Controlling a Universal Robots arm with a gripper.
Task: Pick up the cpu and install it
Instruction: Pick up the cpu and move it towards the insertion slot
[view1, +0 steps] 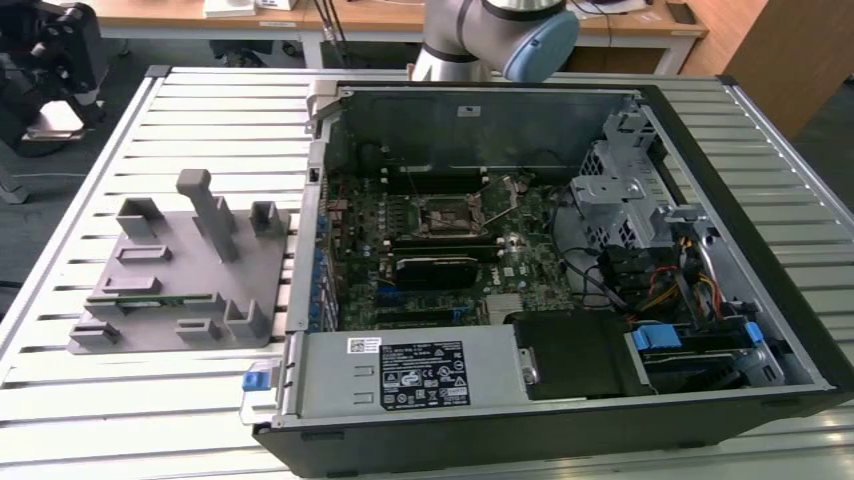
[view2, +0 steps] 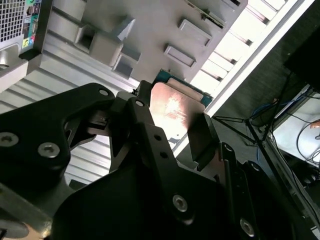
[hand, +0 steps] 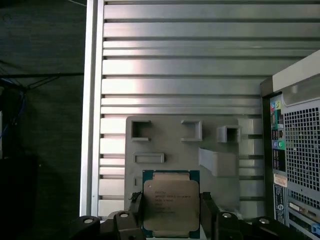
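In both wrist views the cpu (hand: 171, 202) (view2: 172, 112), a flat square chip with a silvery top and a thin green rim, sits between two black fingers (hand: 135, 212). My gripper (hand: 171, 217) (view2: 170, 125) is shut on it by two opposite edges. The chip hangs well above the grey fixture block (hand: 180, 147) (view2: 150, 25) (view1: 187, 270) and is apart from it. In the exterior view, the motherboard's black socket frame (view1: 447, 212) lies open inside the computer case (view1: 561, 110), at that view's right of the block. The arm (view1: 494, 30) rises behind the case.
The block and the case stand on a slatted aluminium table (view1: 80, 400); its edge (hand: 92, 100) drops to a dark floor. A green memory stick (view1: 158, 297) lies in the block. Inside the case are a drive cage (view1: 621, 185), cables (view1: 667, 290) and a power supply (view1: 427, 375).
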